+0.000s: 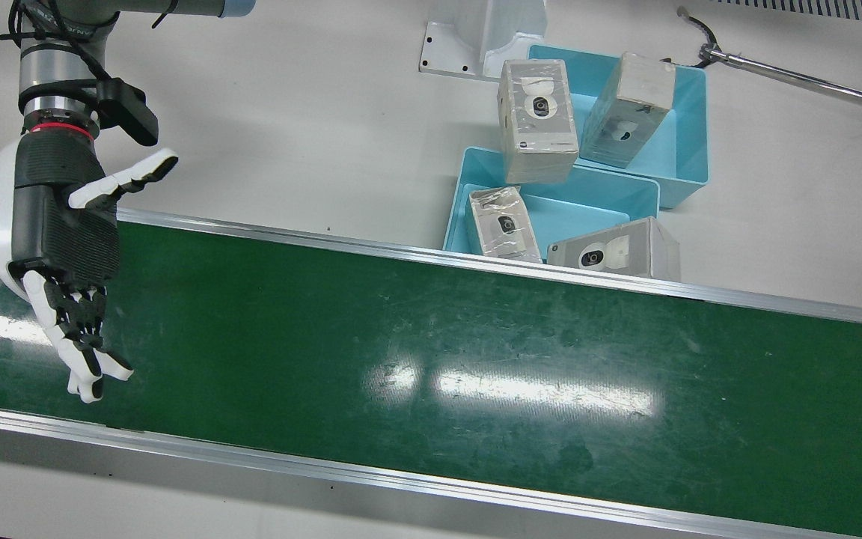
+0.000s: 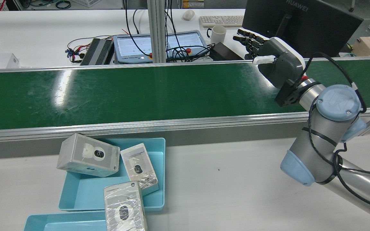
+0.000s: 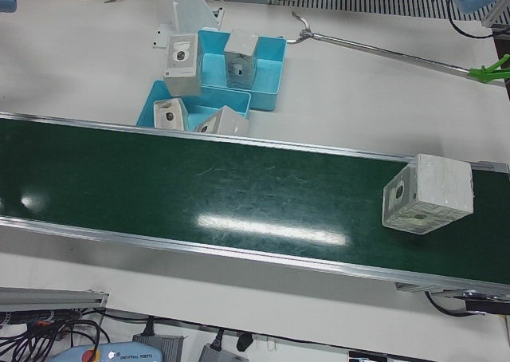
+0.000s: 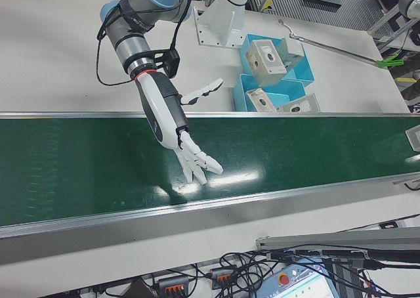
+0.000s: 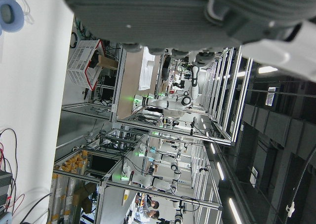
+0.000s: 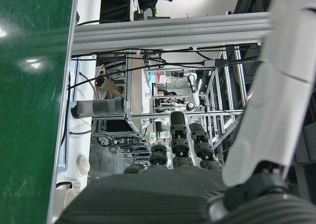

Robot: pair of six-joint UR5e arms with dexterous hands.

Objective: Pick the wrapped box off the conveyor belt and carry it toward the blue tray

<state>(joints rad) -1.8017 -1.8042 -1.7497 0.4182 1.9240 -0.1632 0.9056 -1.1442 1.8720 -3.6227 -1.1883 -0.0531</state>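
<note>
A wrapped box [image 3: 426,193] stands on the green conveyor belt [image 3: 239,194] near its right end in the left-front view; one edge of it shows in the right-front view [image 4: 415,139]. My right hand [image 1: 64,247] hovers open over the belt's other end, palm sideways and fingers spread, far from the box; the rear view shows this right hand [image 2: 273,59] too. My left hand [image 5: 197,12] shows only as a palm in its own view, with nothing in it. Two blue trays [image 1: 689,112] [image 1: 588,195] beside the belt hold several wrapped boxes.
A white arm pedestal [image 1: 483,37] stands just behind the trays. A long metal rod [image 1: 798,75] lies on the white table near them. Aluminium rails [image 1: 401,479] edge the belt. Beyond the belt in the rear view are a monitor [image 2: 300,22], cables and a mug [image 2: 218,33].
</note>
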